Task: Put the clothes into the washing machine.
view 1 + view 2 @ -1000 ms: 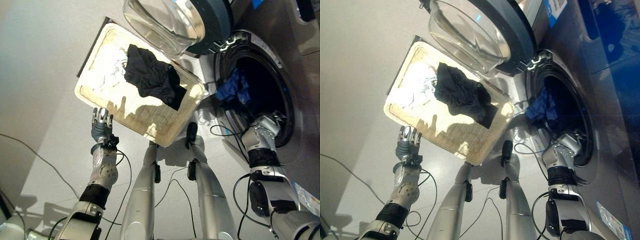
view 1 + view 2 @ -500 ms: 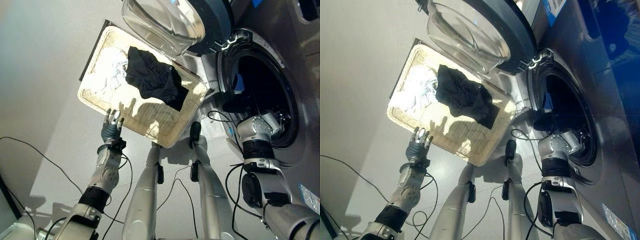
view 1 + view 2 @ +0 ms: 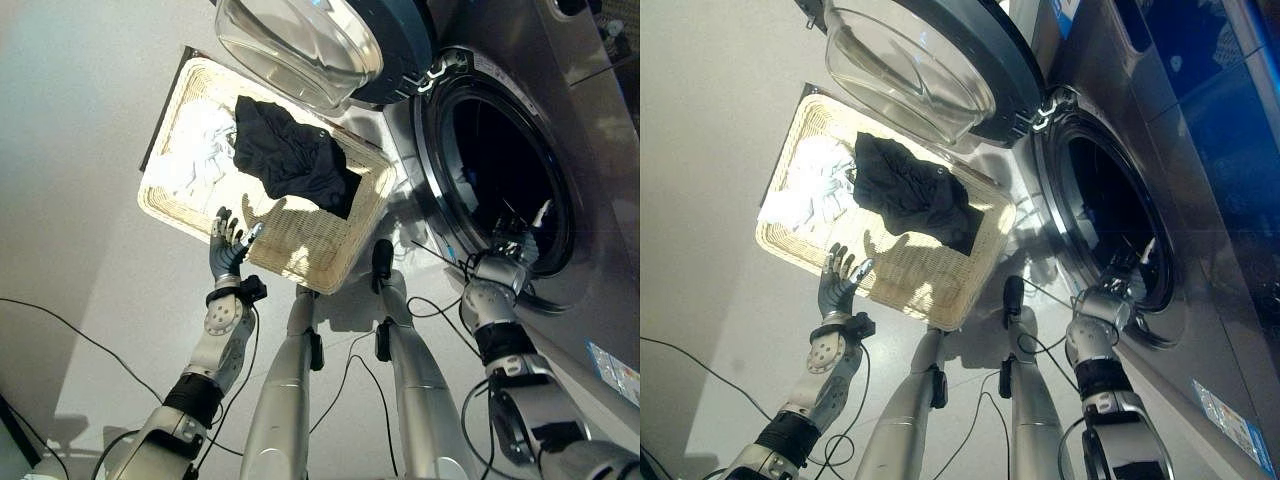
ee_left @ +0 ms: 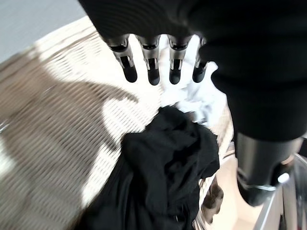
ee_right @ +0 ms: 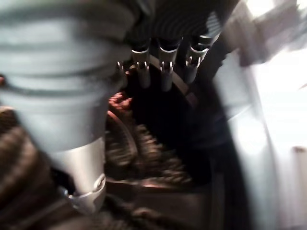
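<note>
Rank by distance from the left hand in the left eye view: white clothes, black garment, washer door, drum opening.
From the left hand:
1. Black garment, mid-basket, and white clothes, far-left end of the basket: too close to call.
2. Washer door, swung open over the basket's far edge.
3. Drum opening, far right.

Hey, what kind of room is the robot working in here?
Probably a laundry area: a front-loading washing machine stands with its round glass door swung open, and a wicker laundry basket on the floor beside it holds a black garment and white clothes.
</note>
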Motion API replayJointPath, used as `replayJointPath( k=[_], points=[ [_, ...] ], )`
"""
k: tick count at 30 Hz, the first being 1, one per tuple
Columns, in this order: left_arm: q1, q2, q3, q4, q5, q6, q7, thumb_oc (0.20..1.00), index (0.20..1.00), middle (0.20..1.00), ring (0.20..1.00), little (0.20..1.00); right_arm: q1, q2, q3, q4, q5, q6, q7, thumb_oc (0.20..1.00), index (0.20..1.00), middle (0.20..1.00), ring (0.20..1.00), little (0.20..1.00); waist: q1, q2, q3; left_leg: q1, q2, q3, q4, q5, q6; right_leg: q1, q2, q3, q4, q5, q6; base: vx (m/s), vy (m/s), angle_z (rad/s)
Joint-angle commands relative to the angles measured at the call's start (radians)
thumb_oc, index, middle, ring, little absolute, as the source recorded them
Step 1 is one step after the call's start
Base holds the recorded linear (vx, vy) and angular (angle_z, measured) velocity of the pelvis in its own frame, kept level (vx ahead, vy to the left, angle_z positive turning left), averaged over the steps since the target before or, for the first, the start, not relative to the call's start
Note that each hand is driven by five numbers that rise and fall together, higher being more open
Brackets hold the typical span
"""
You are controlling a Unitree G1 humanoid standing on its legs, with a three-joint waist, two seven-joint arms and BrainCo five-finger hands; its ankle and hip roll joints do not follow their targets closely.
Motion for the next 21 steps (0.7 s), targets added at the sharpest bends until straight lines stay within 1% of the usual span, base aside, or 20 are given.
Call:
replayJointPath(
  k=[1, 2, 3, 5, 6, 8, 10, 11, 13, 14, 15, 16, 17, 18, 19, 20, 21],
  points=[
    [-0.017, 0.078, 0.037, -0.017, 0.333, 0.094, 0.269, 1.0, 1.0, 1.0, 1.0, 1.0, 0.089, -0.02, 0.046, -0.076, -0.244, 0.016, -0.006, 1.0, 1.0, 1.0, 1.0, 1.0, -0.019, -0.004, -0.026, -0.047, -0.043, 0.027, 0.066, -0.029, -0.023, 0.032, -0.015, -0.024, -0.063, 0.063, 0.075, -0.01, 0.119, -0.11],
    [-0.027, 0.093, 0.047, -0.011, 0.369, 0.137, 0.301, 1.0, 1.0, 1.0, 1.0, 1.0, 0.111, -0.036, 0.073, -0.081, -0.321, -0.004, -0.023, 1.0, 1.0, 1.0, 1.0, 1.0, -0.024, -0.006, -0.026, -0.047, -0.041, 0.033, 0.067, -0.03, -0.025, 0.032, -0.016, -0.022, -0.062, 0.06, 0.077, 0.0, 0.184, -0.12],
    [-0.039, 0.114, 0.044, 0.015, 0.39, 0.184, 0.336, 1.0, 1.0, 1.0, 1.0, 1.0, 0.132, -0.05, 0.093, -0.071, -0.412, -0.003, -0.031, 1.0, 1.0, 1.0, 1.0, 1.0, -0.03, -0.009, -0.026, -0.038, -0.039, 0.04, 0.067, -0.035, -0.029, 0.039, -0.016, -0.019, -0.063, 0.056, 0.08, -0.01, 0.129, -0.04],
    [-0.048, 0.122, 0.041, 0.03, 0.421, 0.214, 0.357, 1.0, 1.0, 1.0, 1.0, 1.0, 0.138, -0.054, 0.102, -0.07, -0.448, 0.006, -0.03, 1.0, 1.0, 1.0, 1.0, 1.0, -0.034, -0.01, -0.026, -0.038, -0.038, 0.043, 0.067, -0.034, -0.03, 0.037, -0.016, -0.018, -0.063, 0.058, 0.082, -0.01, 0.082, -0.06],
    [-0.066, 0.134, 0.038, 0.048, 0.472, 0.26, 0.363, 1.0, 1.0, 1.0, 1.0, 1.0, 0.145, -0.064, 0.122, -0.074, -0.479, 0.016, -0.032, 1.0, 1.0, 1.0, 1.0, 1.0, -0.038, -0.015, -0.026, -0.049, -0.036, 0.049, 0.068, -0.028, -0.031, 0.026, -0.019, -0.021, -0.063, 0.064, 0.085, -0.01, 0.08, -0.07],
    [-0.088, 0.164, 0.019, 0.063, 0.527, 0.337, 0.352, 1.0, 1.0, 1.0, 1.0, 1.0, 0.165, -0.081, 0.147, -0.073, -0.515, 0.035, -0.017, 1.0, 1.0, 1.0, 1.0, 1.0, -0.043, -0.026, -0.026, -0.041, -0.03, 0.058, 0.061, -0.031, -0.034, 0.03, -0.02, -0.025, -0.066, 0.061, 0.091, -0.01, 0.071, -0.1],
    [-0.107, 0.181, 0.007, 0.08, 0.526, 0.369, 0.334, 1.0, 1.0, 1.0, 1.0, 1.0, 0.169, -0.09, 0.158, -0.067, -0.52, 0.043, 0.0, 1.0, 1.0, 1.0, 1.0, 1.0, -0.047, -0.031, -0.026, -0.045, -0.028, 0.062, 0.061, -0.03, -0.035, 0.024, -0.02, -0.025, -0.063, 0.063, 0.093, 0.0, 0.033, -0.09],
    [-0.11, 0.184, 0.006, 0.082, 0.525, 0.375, 0.331, 1.0, 1.0, 1.0, 1.0, 1.0, 0.17, -0.092, 0.161, -0.067, -0.522, 0.044, 0.002, 1.0, 1.0, 1.0, 1.0, 1.0, -0.047, -0.032, -0.026, -0.044, -0.027, 0.063, 0.061, -0.03, -0.035, 0.024, -0.02, -0.025, -0.063, 0.063, 0.094, 0.01, 0.037, -0.11],
    [-0.16, 0.215, -0.019, 0.132, 0.541, 0.441, 0.286, 1.0, 1.0, 1.0, 1.0, 1.0, 0.173, -0.1, 0.179, -0.056, -0.512, 0.066, 0.024, 1.0, 1.0, 1.0, 1.0, 1.0, -0.059, -0.045, -0.026, -0.046, -0.023, 0.075, 0.062, -0.03, -0.039, 0.02, -0.016, -0.02, -0.061, 0.063, 0.097, 0.01, 0.053, -0.09],
    [-0.171, 0.22, -0.027, 0.142, 0.549, 0.459, 0.276, 1.0, 1.0, 1.0, 1.0, 1.0, 0.173, -0.101, 0.182, -0.053, -0.506, 0.072, 0.029, 1.0, 1.0, 1.0, 1.0, 1.0, -0.062, -0.047, -0.026, -0.047, -0.022, 0.077, 0.062, -0.03, -0.04, 0.019, -0.014, -0.018, -0.061, 0.063, 0.097, 0.01, 0.061, -0.11],
    [-0.203, 0.235, -0.051, 0.167, 0.559, 0.498, 0.248, 1.0, 1.0, 1.0, 1.0, 1.0, 0.17, -0.101, 0.19, -0.048, -0.503, 0.085, 0.04, 1.0, 1.0, 1.0, 1.0, 1.0, -0.069, -0.05, -0.026, -0.05, -0.022, 0.082, 0.063, -0.029, -0.041, 0.013, -0.012, -0.014, -0.059, 0.066, 0.097, 0.0, 0.036, -0.09],
    [-0.203, 0.235, -0.051, 0.167, 0.559, 0.498, 0.248, 1.0, 1.0, 1.0, 1.0, 1.0, 0.17, -0.101, 0.19, -0.048, -0.503, 0.085, 0.04, 1.0, 1.0, 1.0, 1.0, 1.0, -0.069, -0.05, -0.026, -0.05, -0.022, 0.082, 0.063, -0.029, -0.041, 0.013, -0.012, -0.014, -0.059, 0.066, 0.097, 0.01, 0.067, -0.16],
    [-0.262, 0.266, -0.096, 0.198, 0.59, 0.578, 0.184, 1.0, 1.0, 1.0, 1.0, 1.0, 0.167, -0.104, 0.206, -0.048, -0.51, 0.099, 0.044, 1.0, 1.0, 1.0, 1.0, 1.0, -0.08, -0.054, -0.026, -0.053, -0.02, 0.09, 0.064, -0.028, -0.042, 0.008, -0.009, -0.007, -0.061, 0.069, 0.099, 0.01, 0.053, -0.1],
    [-0.288, 0.278, -0.121, 0.212, 0.603, 0.613, 0.153, 1.0, 1.0, 1.0, 1.0, 1.0, 0.164, -0.107, 0.211, -0.046, -0.506, 0.105, 0.051, 1.0, 1.0, 1.0, 1.0, 1.0, -0.084, -0.056, -0.026, -0.055, -0.019, 0.092, 0.064, -0.028, -0.042, 0.005, -0.009, -0.005, -0.063, 0.071, 0.099, 0.02, 0.065, -0.13],
    [-0.318, 0.289, -0.149, 0.237, 0.635, 0.668, 0.097, 1.0, 1.0, 1.0, 1.0, 1.0, 0.161, -0.11, 0.214, -0.042, -0.505, 0.106, 0.053, 1.0, 1.0, 1.0, 1.0, 1.0, -0.089, -0.058, -0.026, -0.057, -0.019, 0.094, 0.066, -0.029, -0.043, 0.002, -0.009, -0.002, -0.064, 0.073, 0.1, 0.01, 0.028, -0.08],
    [-0.329, 0.292, -0.159, 0.247, 0.647, 0.684, 0.08, 1.0, 1.0, 1.0, 1.0, 1.0, 0.159, -0.111, 0.216, -0.039, -0.506, 0.105, 0.054, 1.0, 1.0, 1.0, 1.0, 1.0, -0.09, -0.059, -0.026, -0.058, -0.019, 0.095, 0.066, -0.029, -0.043, 0.001, -0.009, -0.001, -0.065, 0.074, 0.101, 0.01, 0.032, -0.1],
    [-0.377, 0.305, -0.212, 0.295, 0.731, 0.735, -0.002, 1.0, 1.0, 1.0, 1.0, 1.0, 0.144, -0.11, 0.226, -0.027, -0.514, 0.103, 0.05, 1.0, 1.0, 1.0, 1.0, 1.0, -0.099, -0.06, -0.026, -0.062, -0.017, 0.098, 0.068, -0.029, -0.046, -0.004, -0.009, 0.002, -0.065, 0.078, 0.104, 0.01, 0.022, -0.08]
  ],
)
